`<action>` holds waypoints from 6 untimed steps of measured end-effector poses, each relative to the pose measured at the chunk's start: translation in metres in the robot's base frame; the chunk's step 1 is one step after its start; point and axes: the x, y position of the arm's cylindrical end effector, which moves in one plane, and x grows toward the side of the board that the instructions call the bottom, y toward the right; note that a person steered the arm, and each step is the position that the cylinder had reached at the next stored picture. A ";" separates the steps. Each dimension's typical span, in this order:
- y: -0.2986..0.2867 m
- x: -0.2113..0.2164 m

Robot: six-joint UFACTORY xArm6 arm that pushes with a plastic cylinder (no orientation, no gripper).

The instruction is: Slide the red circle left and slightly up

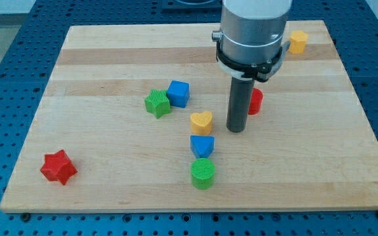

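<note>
The red circle [256,101] lies right of the board's middle, partly hidden behind my rod. My tip [235,129] rests on the board just left of and slightly below the red circle, close to it. The yellow heart [201,122] lies a short way to the tip's left. A blue block [202,145] sits below the heart, and a green circle [203,172] below that.
A green star [157,103] and a blue cube [178,93] sit together left of centre. A red star [58,166] lies near the bottom left corner. A yellow block [298,41] sits at the top right. The wooden board [110,59] lies on a blue perforated table.
</note>
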 end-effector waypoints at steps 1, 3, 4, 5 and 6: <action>0.012 -0.045; 0.012 -0.122; 0.012 -0.107; 0.010 -0.032; 0.027 0.007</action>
